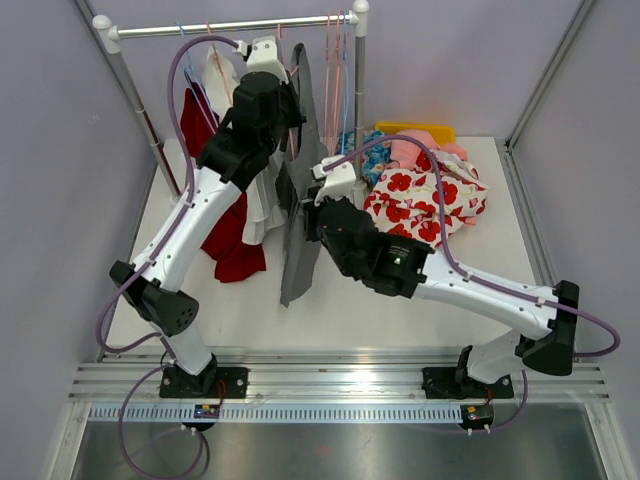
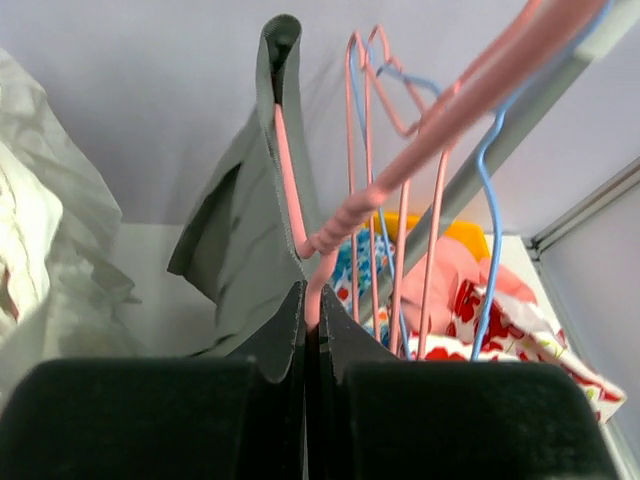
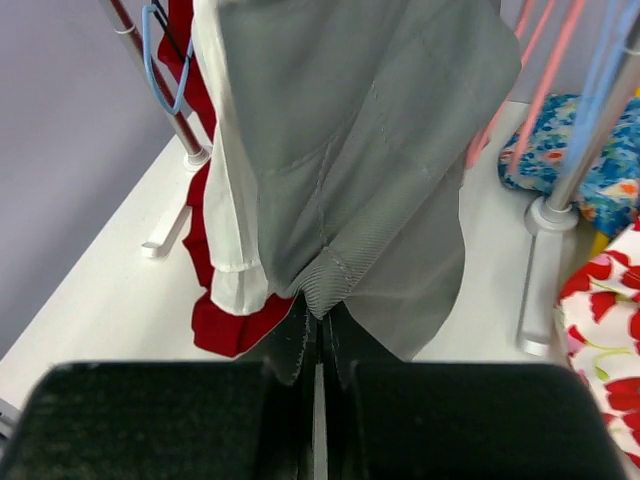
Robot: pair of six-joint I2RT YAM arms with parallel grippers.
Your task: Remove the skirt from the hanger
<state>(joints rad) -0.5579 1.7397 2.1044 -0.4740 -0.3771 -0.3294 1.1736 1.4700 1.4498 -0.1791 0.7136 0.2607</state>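
A grey skirt [image 1: 300, 215] hangs from a pink hanger [image 2: 300, 215] below the rail [image 1: 235, 27]. My left gripper [image 2: 312, 310] is shut on the pink hanger's wire just below its twisted neck, high up by the rail [image 1: 283, 105]. In the left wrist view the skirt's waistband [image 2: 255, 210] still sits over the hanger's arm. My right gripper [image 3: 318, 318] is shut on a bunched fold of the grey skirt [image 3: 360, 160], lower down at its middle [image 1: 312, 215].
A white garment [image 3: 225, 200] and a red one [image 1: 228, 235] hang left of the skirt. Empty pink and blue hangers [image 2: 400, 180] hang on the rail's right. The rack's right post [image 3: 560, 200] stands close by. Floral clothes [image 1: 425, 195] lie at the back right.
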